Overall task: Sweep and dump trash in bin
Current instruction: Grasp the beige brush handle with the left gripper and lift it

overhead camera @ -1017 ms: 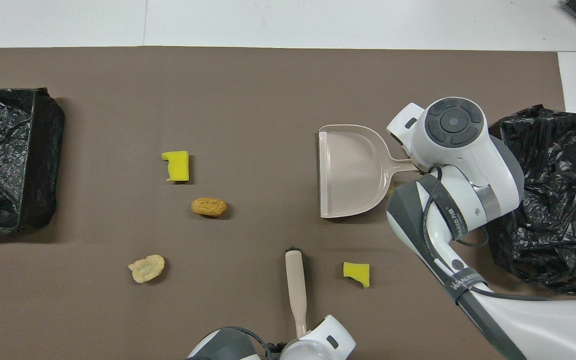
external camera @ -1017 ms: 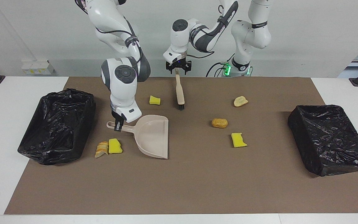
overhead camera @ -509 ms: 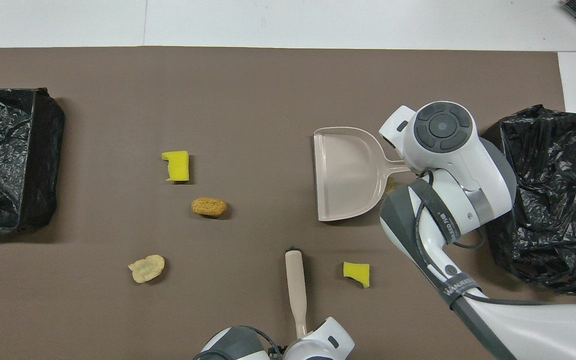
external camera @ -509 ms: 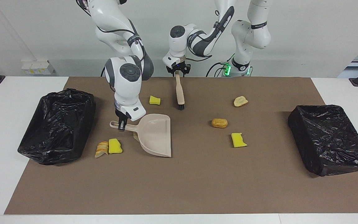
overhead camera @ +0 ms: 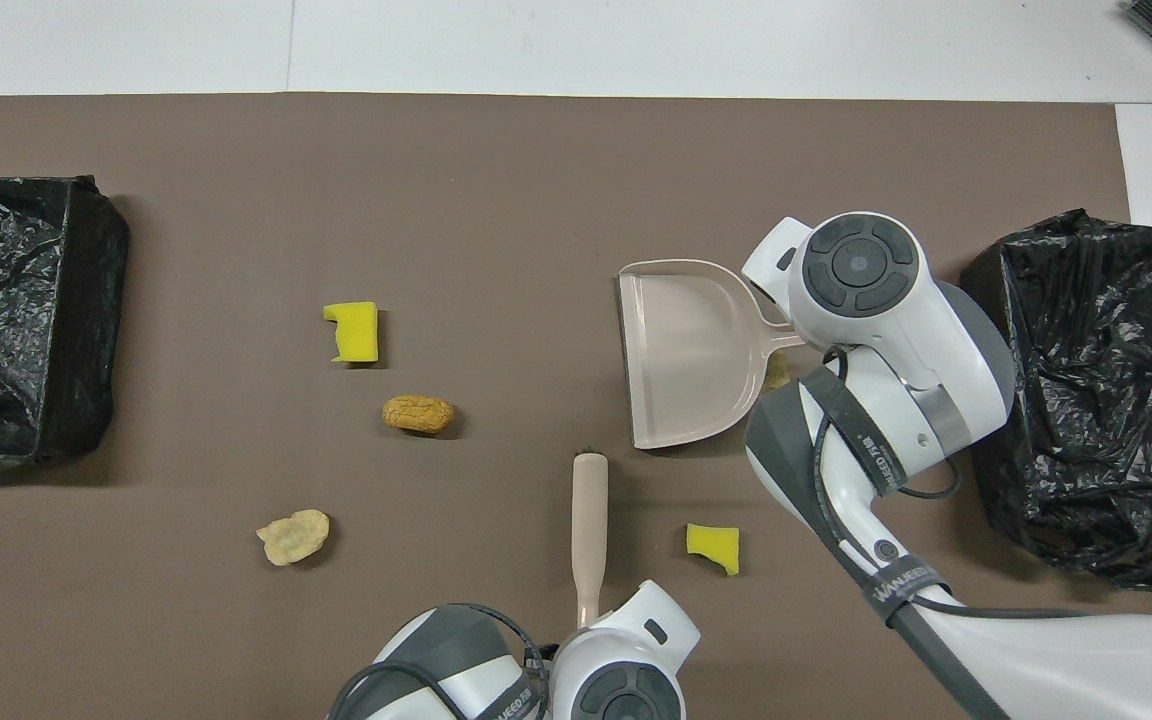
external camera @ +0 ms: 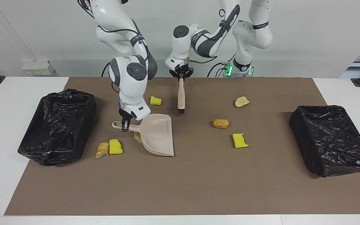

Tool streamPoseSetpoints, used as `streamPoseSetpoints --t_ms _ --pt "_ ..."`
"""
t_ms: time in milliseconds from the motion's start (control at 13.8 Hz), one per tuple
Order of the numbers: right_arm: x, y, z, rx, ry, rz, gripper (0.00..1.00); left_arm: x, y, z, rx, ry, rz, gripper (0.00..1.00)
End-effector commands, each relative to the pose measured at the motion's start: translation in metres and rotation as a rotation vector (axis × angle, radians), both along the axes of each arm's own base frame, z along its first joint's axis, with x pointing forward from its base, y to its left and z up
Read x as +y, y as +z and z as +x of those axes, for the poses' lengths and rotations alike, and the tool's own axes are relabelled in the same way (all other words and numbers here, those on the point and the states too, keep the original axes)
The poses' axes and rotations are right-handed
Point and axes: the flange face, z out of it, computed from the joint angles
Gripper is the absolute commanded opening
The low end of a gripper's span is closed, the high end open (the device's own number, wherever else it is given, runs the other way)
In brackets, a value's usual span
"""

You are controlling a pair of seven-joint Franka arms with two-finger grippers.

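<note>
On a brown mat [external camera: 198, 181] flanked by two black-lined bins [external camera: 56, 125], the left gripper [external camera: 181, 76] clamps the hand brush [external camera: 181, 97] and the right gripper [external camera: 124, 127] grips the dustpan [external camera: 156, 134]. Trash [external camera: 221, 123] lies scattered across the mat. One scrap [external camera: 137, 136] sits under the pan, and risks being missed or dragged.

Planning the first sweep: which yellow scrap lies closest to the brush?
The yellow scrap beside the brush, toward the right arm's end. The other two yellow chunks lie farther from the robots.
</note>
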Motion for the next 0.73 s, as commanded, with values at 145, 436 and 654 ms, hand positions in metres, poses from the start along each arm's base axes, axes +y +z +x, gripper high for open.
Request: streamPoseSetpoints --t_ms 145,436,654 --pt "0.000 0.004 -0.006 0.001 0.033 -0.009 0.00 0.056 0.008 0.074 -0.013 -0.029 0.084 0.00" --pt "0.044 -0.004 -0.018 -0.018 0.021 0.001 0.00 0.141 0.042 0.157 0.008 -0.006 0.067 0.00" --pt "0.090 -0.022 -0.031 -0.034 -0.017 0.009 0.00 0.201 0.061 0.197 0.047 -0.056 0.053 0.00"
